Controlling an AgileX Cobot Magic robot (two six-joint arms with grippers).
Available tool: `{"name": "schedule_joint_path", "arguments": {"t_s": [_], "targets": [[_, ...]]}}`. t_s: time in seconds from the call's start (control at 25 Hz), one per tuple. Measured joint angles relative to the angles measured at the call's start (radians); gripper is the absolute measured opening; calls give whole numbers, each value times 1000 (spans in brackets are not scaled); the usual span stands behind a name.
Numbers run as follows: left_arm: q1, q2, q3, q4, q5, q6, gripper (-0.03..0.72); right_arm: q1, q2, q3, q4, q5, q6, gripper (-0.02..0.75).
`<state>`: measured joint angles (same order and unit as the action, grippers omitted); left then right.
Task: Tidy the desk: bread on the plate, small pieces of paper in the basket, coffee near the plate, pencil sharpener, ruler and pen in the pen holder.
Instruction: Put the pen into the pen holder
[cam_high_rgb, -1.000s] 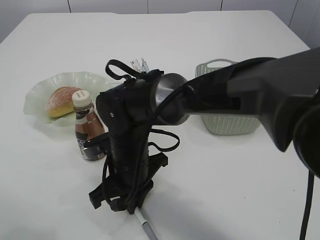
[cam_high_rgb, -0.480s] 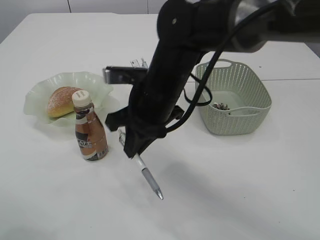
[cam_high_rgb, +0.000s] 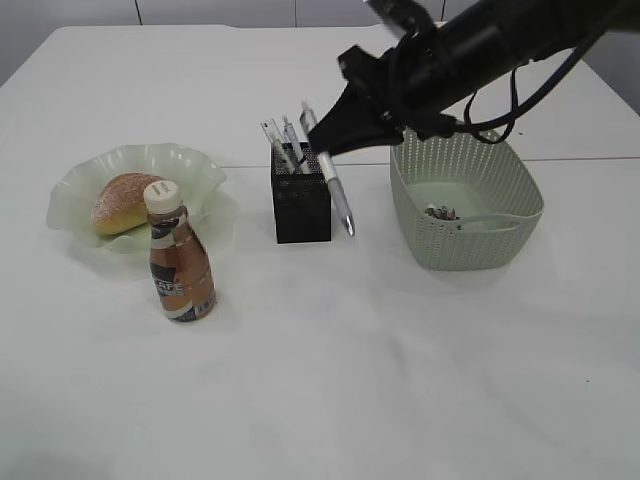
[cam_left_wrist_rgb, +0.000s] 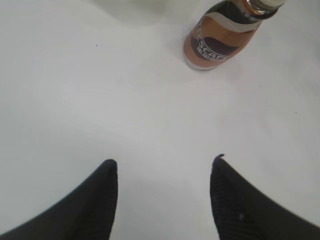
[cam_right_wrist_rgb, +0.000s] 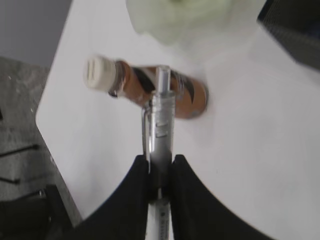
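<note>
My right gripper (cam_high_rgb: 325, 145) is shut on a silver pen (cam_high_rgb: 340, 200) and holds it tip down, slanted, above the right edge of the black mesh pen holder (cam_high_rgb: 302, 210). The wrist view shows the jaws (cam_right_wrist_rgb: 160, 165) clamped on the pen (cam_right_wrist_rgb: 162, 115). A ruler and another pen (cam_high_rgb: 278, 140) stand in the holder. The bread (cam_high_rgb: 125, 200) lies on the green plate (cam_high_rgb: 75, 190). The coffee bottle (cam_high_rgb: 180, 265) stands upright just in front of the plate. My left gripper (cam_left_wrist_rgb: 162, 165) is open and empty over bare table, near the bottle (cam_left_wrist_rgb: 225, 35).
A pale green basket (cam_high_rgb: 465, 245) stands right of the pen holder, with small paper pieces (cam_high_rgb: 440, 212) inside. My right arm reaches in from the upper right over the basket's back rim. The white table stretches to the front.
My right gripper has lifted the pen off the table's front and carried it up and back, from beside the coffee bottle to the pen holder's right edge.
</note>
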<state>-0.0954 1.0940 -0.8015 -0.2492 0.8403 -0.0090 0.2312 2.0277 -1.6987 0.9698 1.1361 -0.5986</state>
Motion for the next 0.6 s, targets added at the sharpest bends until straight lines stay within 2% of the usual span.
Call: {"name": "schedule_joint_path", "arguments": {"t_s": [0.2,0.4,0.6], "targets": [[0,0,0,0,0,0,433,-81,0,0,237,-103,-271,70],[0,0,0,0,0,0,433,-84,13,0,473,-207,-582,70],[0,0,0,0,0,0,433,-84,86,0,681,-242,-862,70]]}}
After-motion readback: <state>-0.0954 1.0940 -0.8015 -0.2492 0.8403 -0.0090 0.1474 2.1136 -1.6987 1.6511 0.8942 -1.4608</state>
